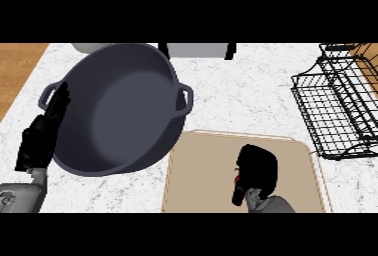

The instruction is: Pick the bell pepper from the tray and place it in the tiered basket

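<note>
While the right hand sits low over the middle of the tray, its fingers are curled downward round something — only a sliver of red shows at its left edge, which I take to be the bell pepper. So the pepper is on or just above the tray, almost fully hidden by the hand; can't tell if it has left the surface yet.

Left hand rests at the view's left, fingers straight and up, holding nothing, alongside the rim of the big dark pan. The pan overlaps the tray's upper left corner.

Further out, right side: the black wire basket on the marble counter, close beside the tray.

Step in hand, as I read it: grasp, going into lift. Next move calls for raising the pepper above the tray, carrying it up and right, clearing the basket's near rim, then lowering into a tier before opening the fingers.
</note>
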